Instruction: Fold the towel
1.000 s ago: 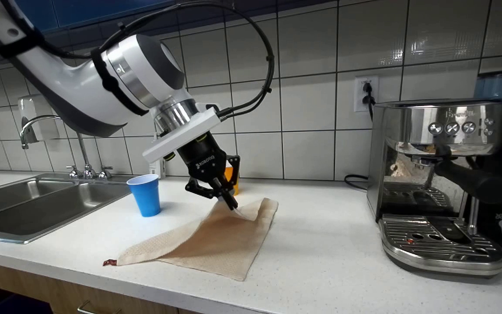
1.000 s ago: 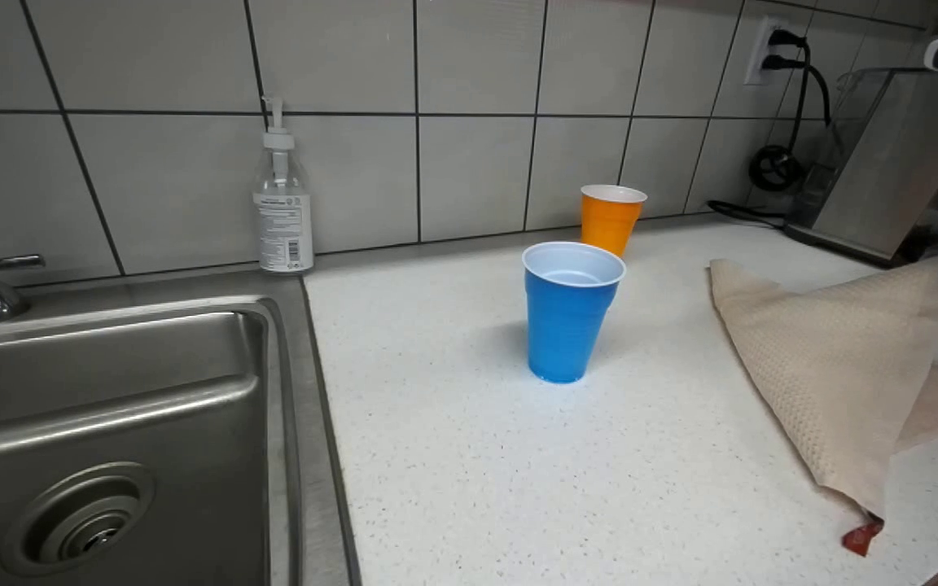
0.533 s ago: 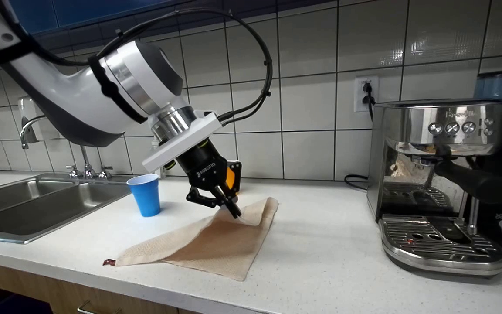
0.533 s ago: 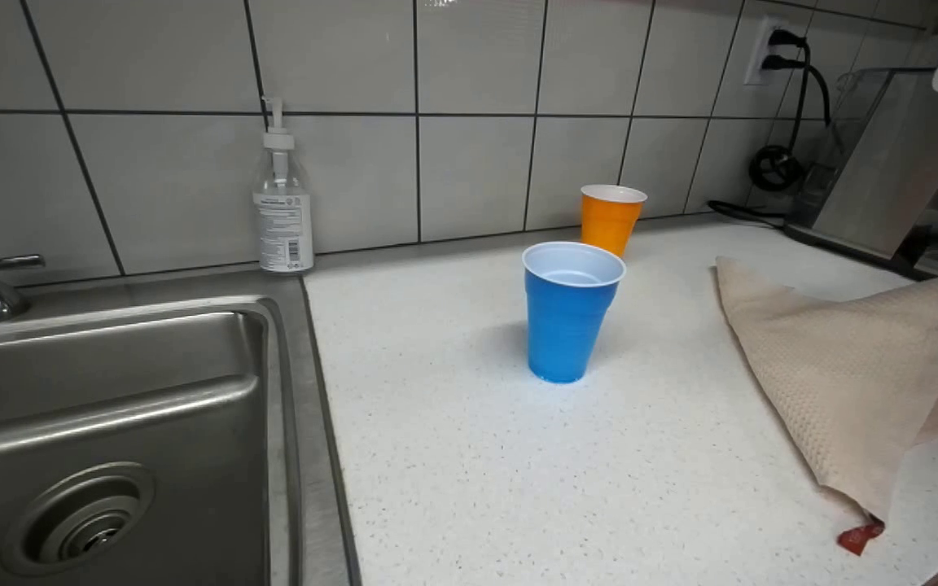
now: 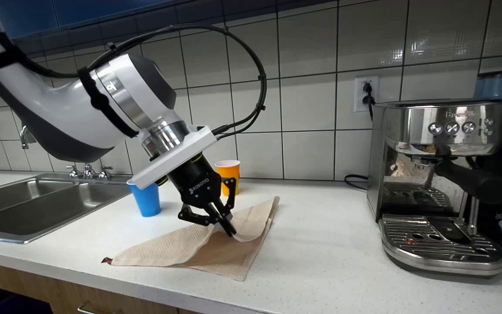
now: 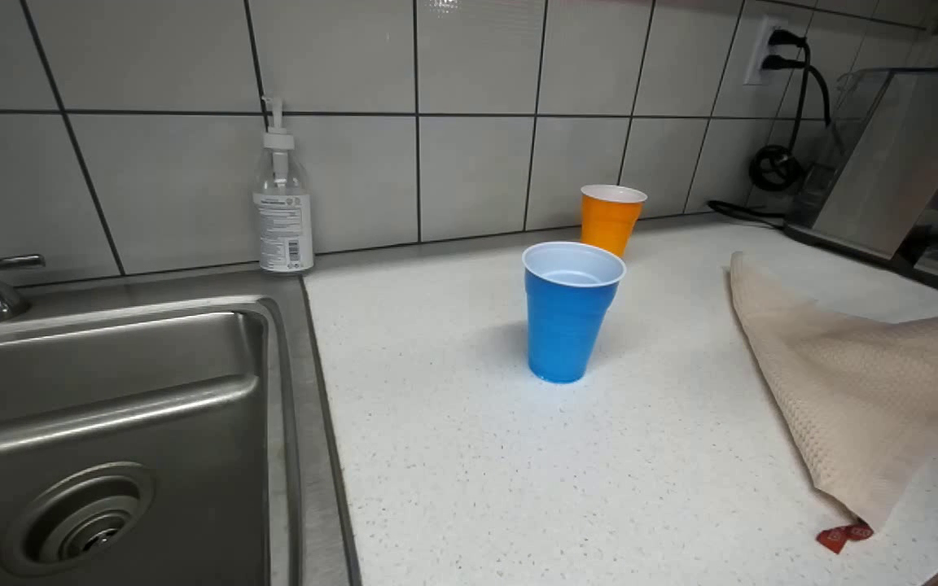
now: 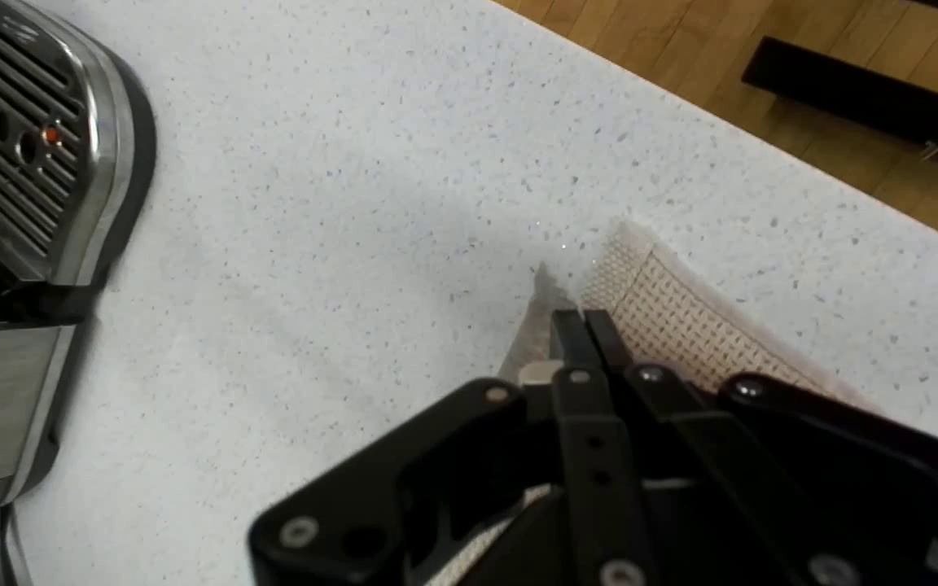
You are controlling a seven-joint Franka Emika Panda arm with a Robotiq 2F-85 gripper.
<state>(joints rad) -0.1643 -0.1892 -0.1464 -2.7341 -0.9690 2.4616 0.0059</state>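
Exterior views both show the wall, of glossy pale tiles ruled with dark grout, and below it the counter, white and finely speckled. Over this reaches the arm, its smooth white shells banded in black. Sunk into the counter is the sink, brushed steel with rounded corners, a circular drain set in its floor. Well apart from it sits the coffee machine, boxy and polished, with a slotted tray at its foot. Between the two, on the counter, is the towel: thin, beige, waffle-textured, one part tented into a loose flap, the rest lying down. The pincer, black and angular, is clenched on the towel's raised part, though the pinched bit itself is mostly hidden. At the sink's back edge stands the bottle, clear and white-labelled, a pump tube inside. On the counter stand the blue cup and, farther back by the wall, the orange cup, both tapered, upright and white within. Smallest is the tag, red and crumpled, at a corner of the towel.
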